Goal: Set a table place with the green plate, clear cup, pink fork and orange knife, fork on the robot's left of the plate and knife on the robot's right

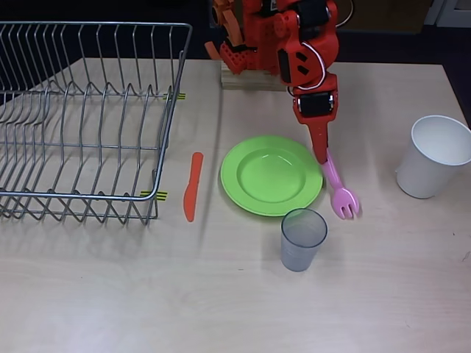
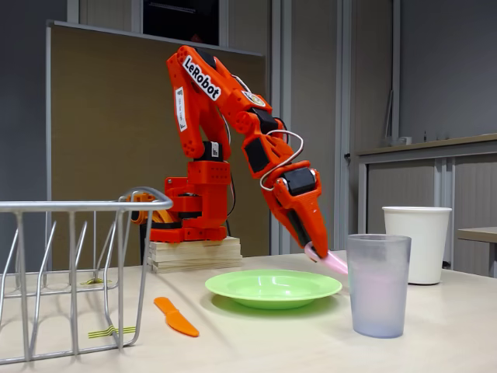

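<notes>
The green plate (image 1: 234,185) (image 2: 272,286) lies mid-table. In the overhead view the orange knife (image 1: 193,185) (image 2: 175,316) lies flat to its left, and the clear cup (image 1: 302,239) (image 2: 377,284) stands upright just below its lower right rim. My orange gripper (image 1: 321,156) (image 2: 314,250) reaches down at the plate's right edge, shut on the handle of the pink fork (image 1: 340,193) (image 2: 334,263). The fork slants down from the jaws, tines toward the table and away from the arm. In the fixed view the cup partly hides the fork's far end.
A wire dish rack (image 1: 81,118) (image 2: 70,272) fills the left of the table, close to the knife. A larger opaque white cup (image 1: 434,156) (image 2: 416,242) stands at the right. The arm's base sits on a wooden block (image 1: 246,79) at the far edge.
</notes>
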Robot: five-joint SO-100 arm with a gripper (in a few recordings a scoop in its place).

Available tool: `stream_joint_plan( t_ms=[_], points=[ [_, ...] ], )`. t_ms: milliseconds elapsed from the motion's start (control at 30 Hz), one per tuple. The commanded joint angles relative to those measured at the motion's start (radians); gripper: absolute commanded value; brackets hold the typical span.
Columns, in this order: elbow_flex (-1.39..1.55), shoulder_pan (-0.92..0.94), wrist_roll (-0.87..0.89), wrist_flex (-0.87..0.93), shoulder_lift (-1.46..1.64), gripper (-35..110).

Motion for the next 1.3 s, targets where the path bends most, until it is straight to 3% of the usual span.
stream_joint_plan(
  t_ms=[0,100,333,733,1267],
  points=[
    [-0.005,-0.008,0.006,0.017,0.003,0],
    [-0.002,-0.040,0.063,-0.018,-0.048,0],
    [-0.011,-0.138,0.216,-0.049,-0.140,24],
    [-0.025,-0.156,0.272,0.009,-0.126,35],
    [-0.029,-0.195,0.486,0.043,-0.126,62]
  ],
)
